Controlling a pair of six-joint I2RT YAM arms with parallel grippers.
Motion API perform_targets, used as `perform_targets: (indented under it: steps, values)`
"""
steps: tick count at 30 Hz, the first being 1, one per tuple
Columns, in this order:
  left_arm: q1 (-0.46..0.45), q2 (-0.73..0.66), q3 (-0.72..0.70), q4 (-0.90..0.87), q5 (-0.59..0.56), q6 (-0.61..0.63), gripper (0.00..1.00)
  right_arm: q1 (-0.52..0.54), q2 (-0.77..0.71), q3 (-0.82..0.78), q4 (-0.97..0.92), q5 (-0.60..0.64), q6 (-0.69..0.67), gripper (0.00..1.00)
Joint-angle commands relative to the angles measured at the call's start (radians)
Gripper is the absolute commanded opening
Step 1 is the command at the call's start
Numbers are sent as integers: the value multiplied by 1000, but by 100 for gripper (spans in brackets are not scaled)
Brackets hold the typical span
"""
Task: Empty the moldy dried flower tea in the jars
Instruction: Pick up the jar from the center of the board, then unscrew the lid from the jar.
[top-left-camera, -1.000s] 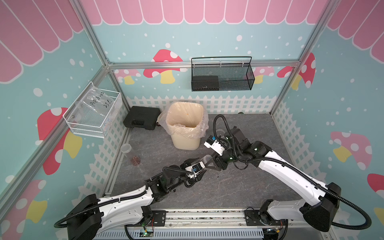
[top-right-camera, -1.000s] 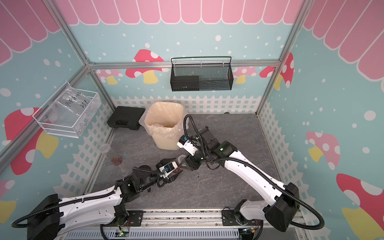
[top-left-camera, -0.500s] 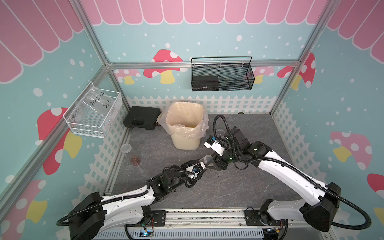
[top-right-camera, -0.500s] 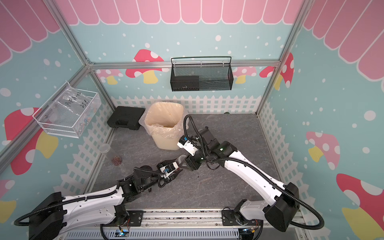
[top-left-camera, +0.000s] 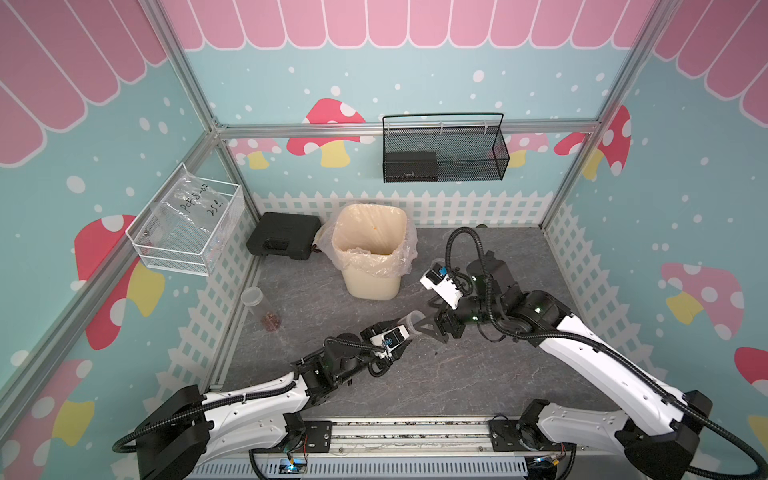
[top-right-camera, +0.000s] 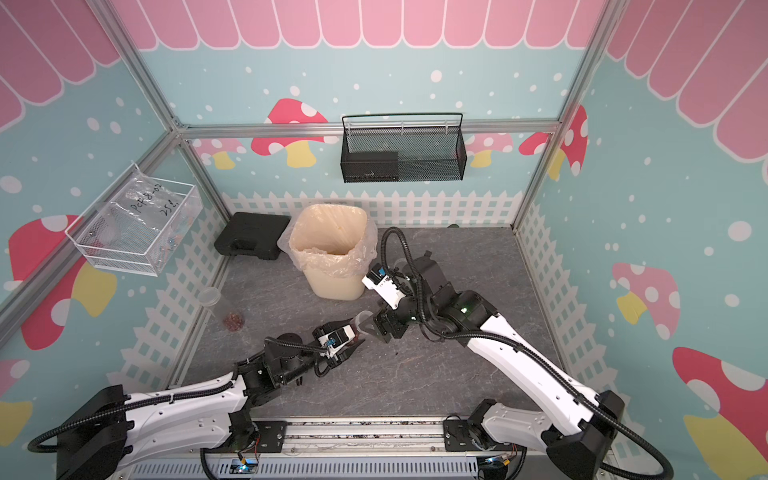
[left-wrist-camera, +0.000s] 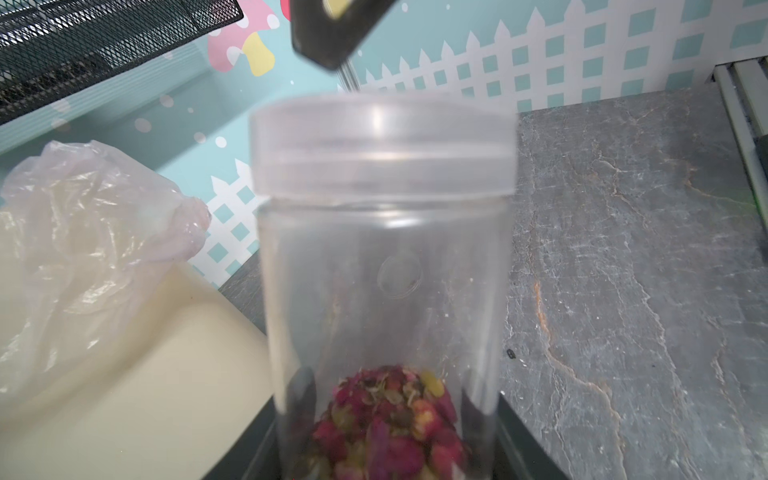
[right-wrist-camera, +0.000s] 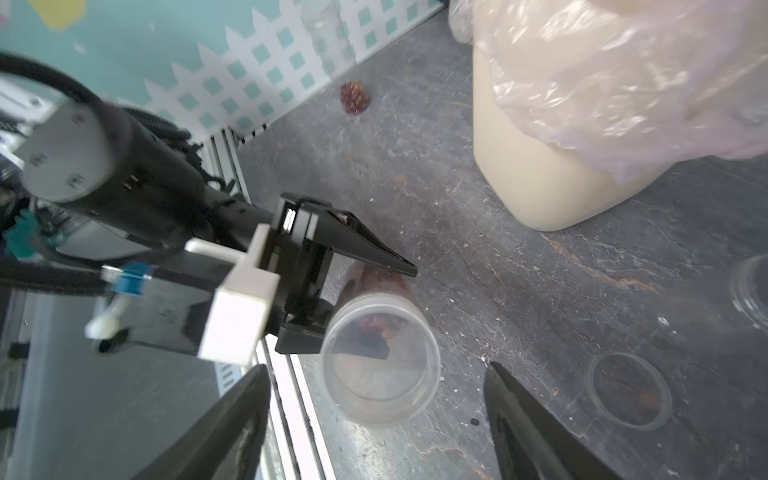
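In both top views the left gripper (top-left-camera: 404, 332) holds a jar (top-left-camera: 412, 321) by its lower body, with the jaws narrowed onto the clear wall. The jar lies almost level, well above the table (top-left-camera: 478, 374). Its long axis runs from the left gripper toward the right gripper (top-left-camera: 429, 328), lid end first. The waste bin (top-left-camera: 370, 253) stands near, behind both of them. Another jar (top-right-camera: 220, 309) with tea inside stands well apart, by the fence (top-right-camera: 166, 324).

In the left wrist view the lid (left-wrist-camera: 382, 145) is on the jar. The moldy dried flower tea (left-wrist-camera: 386, 419) sits at the bottom end, between the holding fingers. One dark finger (left-wrist-camera: 328, 33) of the right gripper shows beyond the lid, apart from it.

In the right wrist view the right jaws stand wide, one on each side of the lid, and neither touches it. The lid faces straight into this gripper. So I judge that the right arm is the nearer one to close on the lid and twist it off.
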Motion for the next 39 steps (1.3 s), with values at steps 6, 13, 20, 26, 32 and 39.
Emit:
perform_targets:
  steps: [6,13,20,26,32,39]
  values:
    - [-2,-14,1,13,-95,70,19,-2,-33,-32,49,102,263,91]
    - [-3,-1,29,-9,-150,123,16,-2,17,-102,97,19,355,95]
    - [-5,-10,33,-21,-145,125,14,-2,51,-127,142,-19,355,93]
    - [-9,1,36,-23,-131,115,14,-2,80,-117,163,-14,342,86]
    - [-14,-1,39,-29,-133,116,13,-2,120,-111,163,-33,325,74]
    - [-14,-1,40,-40,-109,113,11,-2,127,-112,173,-70,287,47]
